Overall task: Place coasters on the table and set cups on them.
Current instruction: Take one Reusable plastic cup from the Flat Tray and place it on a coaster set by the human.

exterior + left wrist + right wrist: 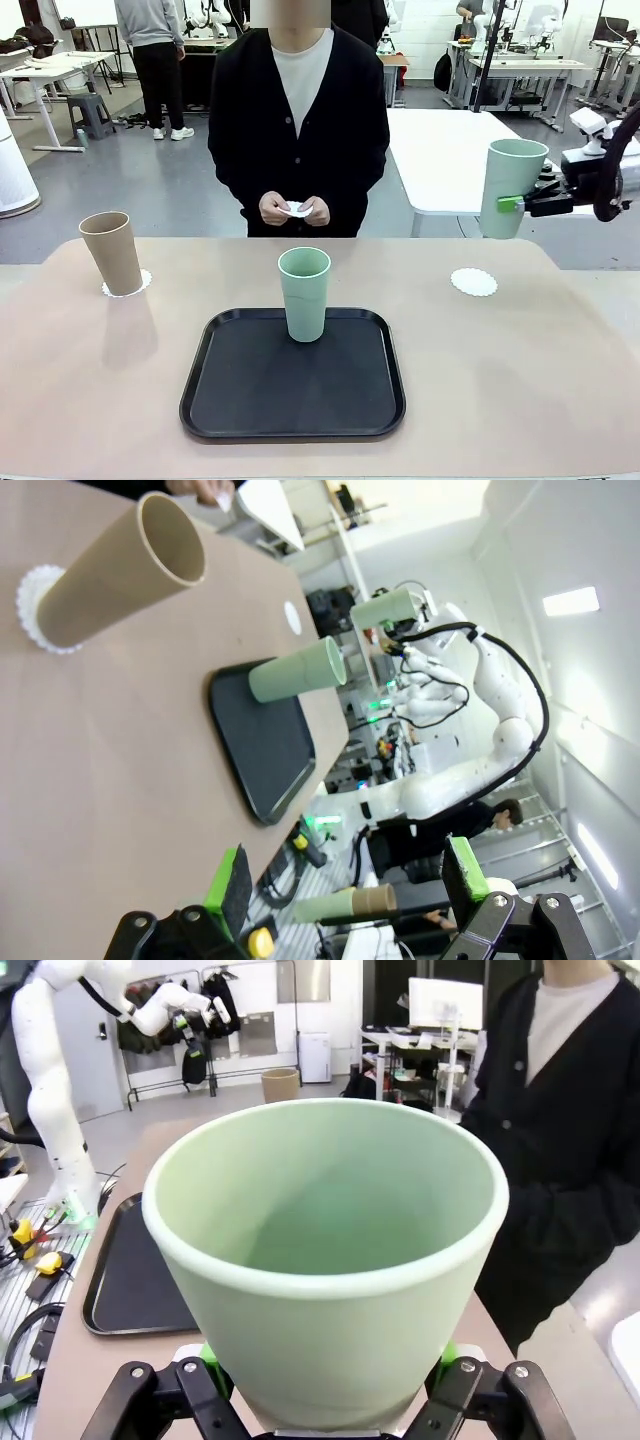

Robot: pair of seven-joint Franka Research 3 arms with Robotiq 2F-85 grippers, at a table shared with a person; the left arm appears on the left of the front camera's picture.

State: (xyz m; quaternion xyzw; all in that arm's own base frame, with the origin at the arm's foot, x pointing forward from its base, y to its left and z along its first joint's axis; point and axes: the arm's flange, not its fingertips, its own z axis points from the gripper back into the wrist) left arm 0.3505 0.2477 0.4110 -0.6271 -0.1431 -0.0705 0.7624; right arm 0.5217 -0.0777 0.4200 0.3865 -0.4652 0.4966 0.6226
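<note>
A tan-brown cup (124, 253) (115, 572) stands on a white coaster (127, 285) (35, 605) at the table's (520, 380) far left. One mint-green cup (304, 293) (298, 670) stands upright on the black tray (292, 375). My right gripper (515, 205) (325, 1400) is shut on the second mint-green cup (512, 187) (325, 1260), holding it upright in the air beyond the table's far right edge. A bare coaster (473, 281) (292, 617) lies on the table below and left of it. My left gripper (348, 880) is open and holds nothing, well above the table's height.
The person stands at the far side and holds another white coaster (296, 209) in both hands. The tray (265, 740) (140, 1280) lies in the middle near my side. A white table (450, 150) stands behind at the right.
</note>
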